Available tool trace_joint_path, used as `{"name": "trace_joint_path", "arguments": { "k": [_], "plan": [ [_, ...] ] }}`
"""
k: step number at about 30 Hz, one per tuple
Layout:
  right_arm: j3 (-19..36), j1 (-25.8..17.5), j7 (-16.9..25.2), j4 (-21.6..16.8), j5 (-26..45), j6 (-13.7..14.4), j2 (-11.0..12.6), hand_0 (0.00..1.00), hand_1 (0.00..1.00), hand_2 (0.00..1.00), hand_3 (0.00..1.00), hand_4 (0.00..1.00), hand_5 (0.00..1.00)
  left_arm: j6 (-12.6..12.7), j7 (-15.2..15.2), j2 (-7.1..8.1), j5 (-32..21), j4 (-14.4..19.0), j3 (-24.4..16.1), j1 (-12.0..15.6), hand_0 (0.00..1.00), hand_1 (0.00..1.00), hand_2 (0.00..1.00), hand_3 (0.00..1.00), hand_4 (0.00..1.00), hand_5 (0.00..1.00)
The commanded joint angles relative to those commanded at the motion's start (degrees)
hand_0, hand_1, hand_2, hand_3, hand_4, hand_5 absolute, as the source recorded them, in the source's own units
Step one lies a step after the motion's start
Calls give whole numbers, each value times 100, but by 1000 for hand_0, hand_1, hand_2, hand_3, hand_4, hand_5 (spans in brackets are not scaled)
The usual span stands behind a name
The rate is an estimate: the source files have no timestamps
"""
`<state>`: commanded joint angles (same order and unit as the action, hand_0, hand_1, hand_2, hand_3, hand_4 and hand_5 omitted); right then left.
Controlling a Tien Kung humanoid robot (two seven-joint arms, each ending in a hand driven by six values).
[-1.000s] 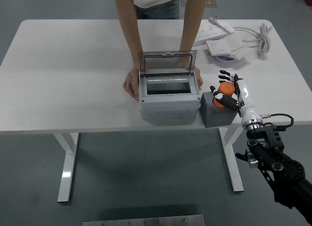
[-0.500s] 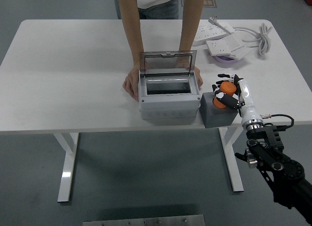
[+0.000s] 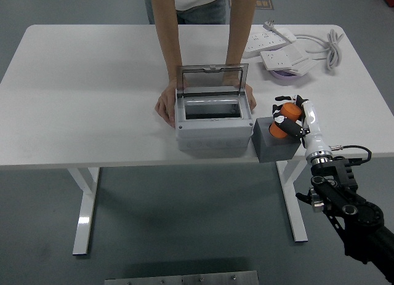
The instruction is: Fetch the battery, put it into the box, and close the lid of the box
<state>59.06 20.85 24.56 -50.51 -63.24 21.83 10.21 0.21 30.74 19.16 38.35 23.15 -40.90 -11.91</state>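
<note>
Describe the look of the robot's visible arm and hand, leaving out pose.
The right arm is black, built of blocky jointed segments with round fittings, and a thin black cable loops beside its silver wrist collar. The right hand has a white back and black fingers. No left arm shows.

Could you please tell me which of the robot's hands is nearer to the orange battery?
The right hand: its fingers wrap the orange battery above the grey holder. The left hand is out of view.
</note>
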Motion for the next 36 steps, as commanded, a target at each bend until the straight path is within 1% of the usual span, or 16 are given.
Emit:
{"name": "trace_joint_path", "arguments": {
  "k": [2,3,8,9,14,15,26,27,32,33,36],
  "plan": [
    [-11,9,-5,13,22,8,0,307,445,480,521,558,2,2,-2,2,6,0,-1,-6,819,895,834,816,838,556],
    [-20,15,-10,20,32,12,0,297,438,472,515,526,2,4,-3,3,12,0,-4,-10,819,894,833,818,840,556],
    [-46,42,-19,33,60,32,-3,297,438,472,515,526,2,9,-7,12,34,-2,-11,-23,819,894,833,818,840,556],
    [-47,46,-18,34,63,35,-4,282,422,464,507,484,2,9,-8,12,40,-2,-13,-25,819,894,834,818,842,553],
    [-45,64,-18,37,68,53,-7,282,422,464,507,484,2,12,-15,10,56,-3,-17,-28,819,894,834,818,842,553],
    [-43,68,-20,35,66,57,-9,278,415,461,510,456,2,13,-17,9,57,-3,-17,-27,819,894,837,819,843,549],
    [-36,91,-38,41,112,95,-11,273,414,466,512,462,2,20,-21,22,82,0,-35,-32,820,894,839,819,843,548],
    [-39,89,-43,40,113,102,-10,261,368,438,497,393,2,21,-21,23,85,1,-37,-31,820,894,848,821,844,544],
    [-35,89,-55,39,120,129,-9,261,368,438,497,393,2,28,-22,26,109,1,-50,-30,820,894,848,821,844,544],
    [-34,90,-55,38,120,136,-9,230,296,341,468,251,2,29,-24,27,113,1,-51,-30,820,894,849,821,845,541],
    [-34,92,-55,38,121,157,-10,230,296,341,468,251,2,32,-26,27,127,1,-58,-31,820,894,849,821,845,541]
  ]
}}
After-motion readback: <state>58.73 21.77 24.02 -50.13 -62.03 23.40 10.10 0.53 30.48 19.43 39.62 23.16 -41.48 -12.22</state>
